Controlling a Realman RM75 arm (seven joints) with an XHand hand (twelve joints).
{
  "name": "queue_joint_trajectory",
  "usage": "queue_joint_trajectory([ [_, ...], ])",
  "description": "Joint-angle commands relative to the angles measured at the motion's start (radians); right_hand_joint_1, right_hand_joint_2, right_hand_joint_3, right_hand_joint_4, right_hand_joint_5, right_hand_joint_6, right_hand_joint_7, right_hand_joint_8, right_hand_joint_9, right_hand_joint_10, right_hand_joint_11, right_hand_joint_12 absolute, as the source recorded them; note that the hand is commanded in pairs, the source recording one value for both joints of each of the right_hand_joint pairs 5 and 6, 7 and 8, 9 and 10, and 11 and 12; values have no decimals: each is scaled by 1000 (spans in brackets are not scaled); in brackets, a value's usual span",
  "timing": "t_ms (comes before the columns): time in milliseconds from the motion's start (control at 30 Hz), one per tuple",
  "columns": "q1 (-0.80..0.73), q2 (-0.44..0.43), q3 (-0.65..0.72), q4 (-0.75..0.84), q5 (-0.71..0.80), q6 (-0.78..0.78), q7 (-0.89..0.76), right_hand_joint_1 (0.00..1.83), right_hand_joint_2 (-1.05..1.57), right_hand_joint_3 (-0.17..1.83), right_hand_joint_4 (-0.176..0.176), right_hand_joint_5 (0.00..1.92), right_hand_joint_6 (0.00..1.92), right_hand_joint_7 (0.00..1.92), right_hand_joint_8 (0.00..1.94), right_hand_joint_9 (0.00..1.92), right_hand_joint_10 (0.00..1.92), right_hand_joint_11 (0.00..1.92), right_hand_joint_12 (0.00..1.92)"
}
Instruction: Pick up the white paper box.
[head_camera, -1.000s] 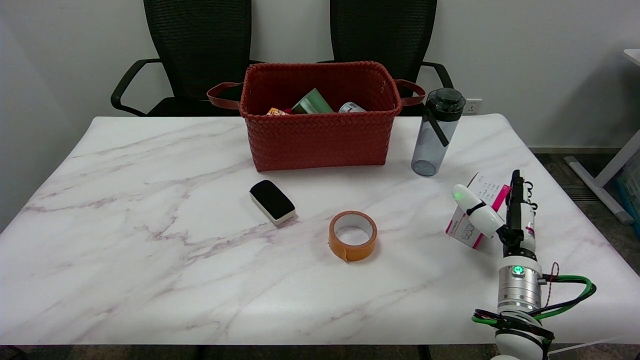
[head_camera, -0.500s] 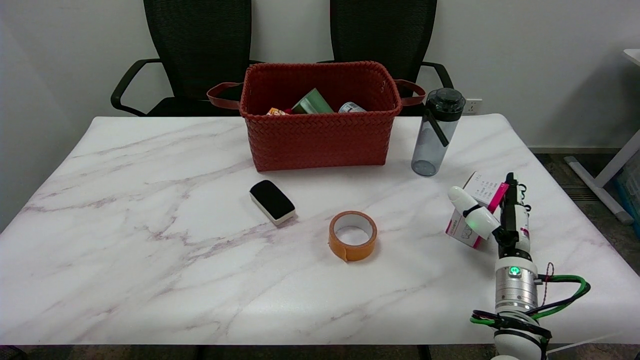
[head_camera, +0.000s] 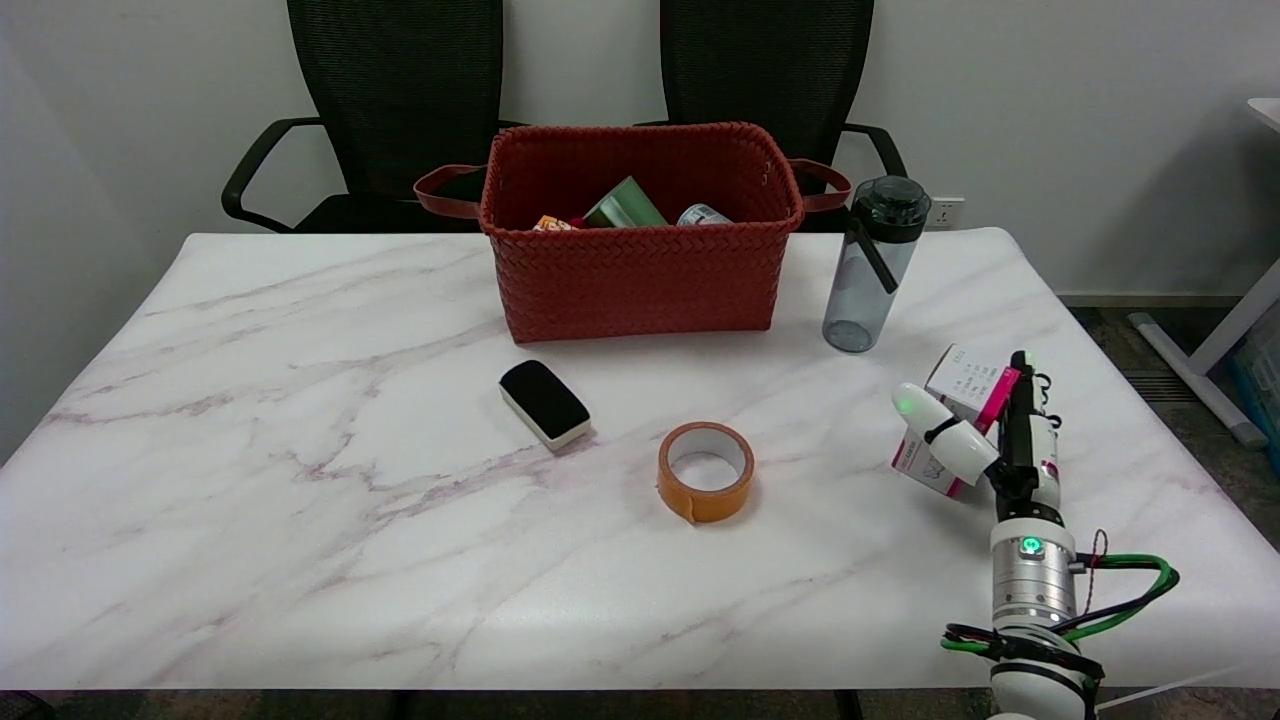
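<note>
Your right hand (head_camera: 985, 440) stands at the lower right of the frame, fingers apart on either side of the white paper box (head_camera: 955, 415): the white thumb lies across the box's left face, the other fingers rise along its right edge. Whether they press it, you cannot tell. The box sits tilted on the marble table (head_camera: 300, 420), at right of centre. An orange tape roll (head_camera: 705, 470) lies mid-frame, a black eraser (head_camera: 544, 402) left of it. Behind stand a red woven basket (head_camera: 640, 270) and a grey water bottle (head_camera: 868, 264).
</note>
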Motion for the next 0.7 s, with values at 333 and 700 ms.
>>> queue_joint_trajectory([
  [333, 7, 3, -7, -51, -8, -25, 49, 1048, 518, -175, 0, 0, 0, 0, 0, 14, 14, 155, 155],
  [700, 34, 12, -5, -69, -10, -75, 81, 1068, 549, -175, 0, 0, 0, 194, 194, 282, 282, 346, 346],
])
